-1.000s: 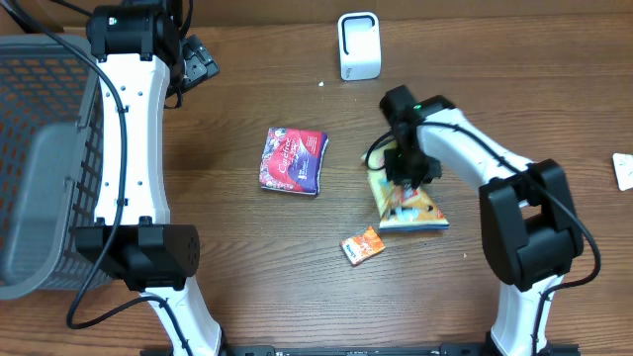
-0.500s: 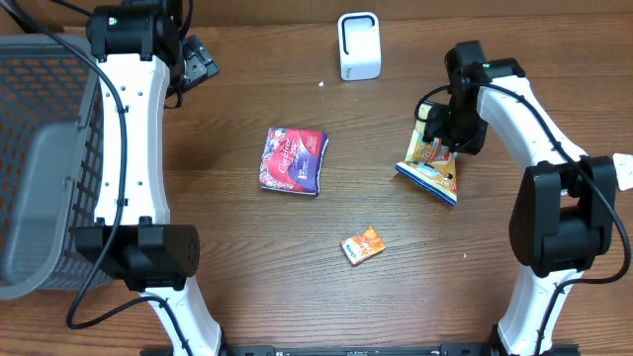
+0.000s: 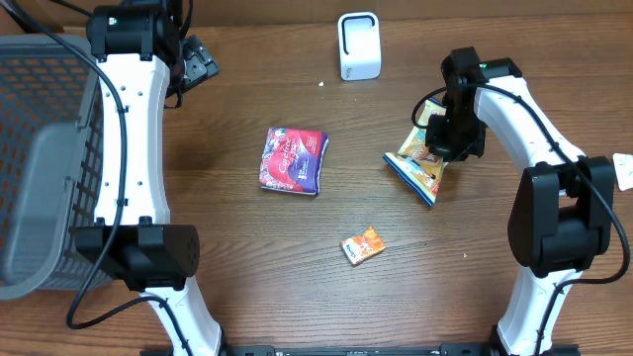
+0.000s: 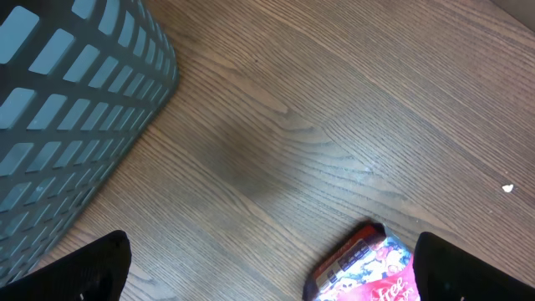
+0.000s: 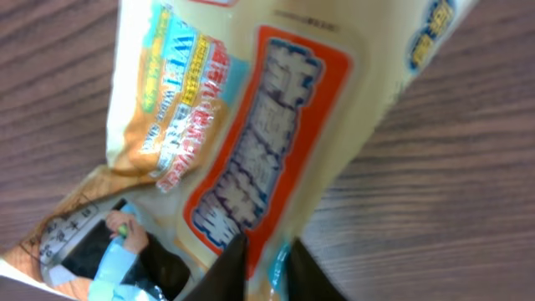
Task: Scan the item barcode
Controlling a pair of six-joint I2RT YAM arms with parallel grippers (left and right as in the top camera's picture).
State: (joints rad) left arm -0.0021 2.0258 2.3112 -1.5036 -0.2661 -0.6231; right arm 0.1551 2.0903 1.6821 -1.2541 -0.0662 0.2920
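Right tool (image 3: 441, 148) leftward, tight on snack bag (image 3: 416, 168)

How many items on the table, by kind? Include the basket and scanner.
Packets: 3: purple packet, yellow snack bag, small orange sachet
Scanners: 1: white scanner
Baskets: 1: grey basket
Unidentified: 1: white item, cut off at the right edge
Total: 6
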